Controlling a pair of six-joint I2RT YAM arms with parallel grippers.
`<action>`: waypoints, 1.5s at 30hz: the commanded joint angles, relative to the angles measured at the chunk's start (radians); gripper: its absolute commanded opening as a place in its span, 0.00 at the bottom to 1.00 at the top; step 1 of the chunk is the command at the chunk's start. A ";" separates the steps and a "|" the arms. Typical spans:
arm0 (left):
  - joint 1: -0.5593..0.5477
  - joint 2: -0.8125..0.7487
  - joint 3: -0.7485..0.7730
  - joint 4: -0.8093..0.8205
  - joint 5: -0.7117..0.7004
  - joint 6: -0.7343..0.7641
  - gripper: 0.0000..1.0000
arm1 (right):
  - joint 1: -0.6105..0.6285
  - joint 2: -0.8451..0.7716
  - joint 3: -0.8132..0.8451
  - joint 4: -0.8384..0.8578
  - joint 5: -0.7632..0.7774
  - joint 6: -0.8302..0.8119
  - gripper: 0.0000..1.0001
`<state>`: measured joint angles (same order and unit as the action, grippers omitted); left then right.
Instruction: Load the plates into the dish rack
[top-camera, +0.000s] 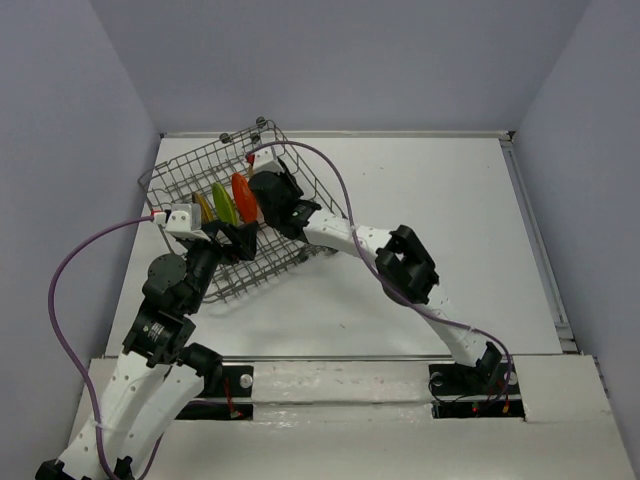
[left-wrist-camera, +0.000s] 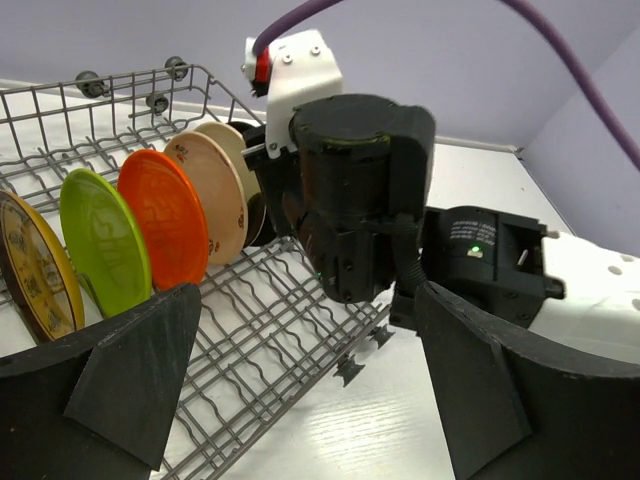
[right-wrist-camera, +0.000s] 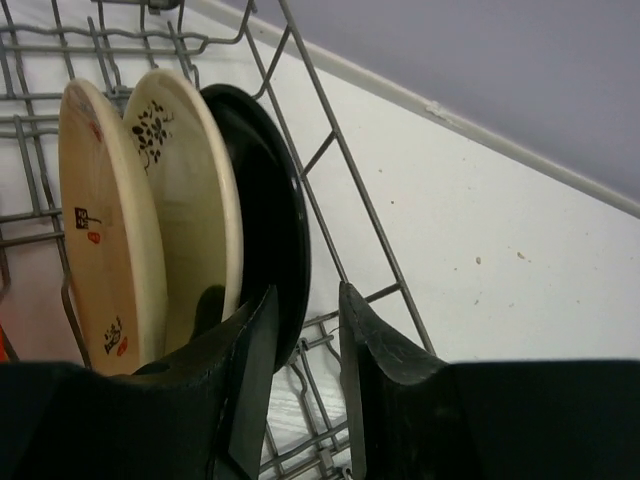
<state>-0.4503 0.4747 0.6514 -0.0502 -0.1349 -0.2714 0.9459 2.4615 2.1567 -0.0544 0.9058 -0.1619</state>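
Backing the right end effector (right-wrist-camera: 307, 292), jaws narrowly parted about the glossy black plate (right-wrist-camera: 270, 220) standing in the dish rack (right-wrist-camera: 344, 150), straight out should avoid tipping it onto the cream plates (right-wrist-camera: 190, 200); the left end effector (left-wrist-camera: 305, 300) gapes empty.

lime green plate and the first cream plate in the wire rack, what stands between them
The round orange plate stands on edge between the lime green plate and the cream plate, seen in the left wrist view.
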 joint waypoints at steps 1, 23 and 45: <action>0.004 -0.005 0.022 0.042 0.001 0.005 0.99 | 0.011 -0.110 -0.011 0.042 0.033 0.036 0.37; 0.021 -0.001 0.028 0.042 0.001 0.009 0.99 | 0.011 -0.795 -0.625 0.126 -0.225 0.249 0.86; 0.050 -0.021 0.020 0.170 0.130 -0.058 0.99 | 0.002 -1.779 -1.594 0.237 -0.093 0.380 0.99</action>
<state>-0.4053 0.4675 0.6514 0.0338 -0.0536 -0.3134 0.9489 0.6884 0.5823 0.1429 0.8230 0.1394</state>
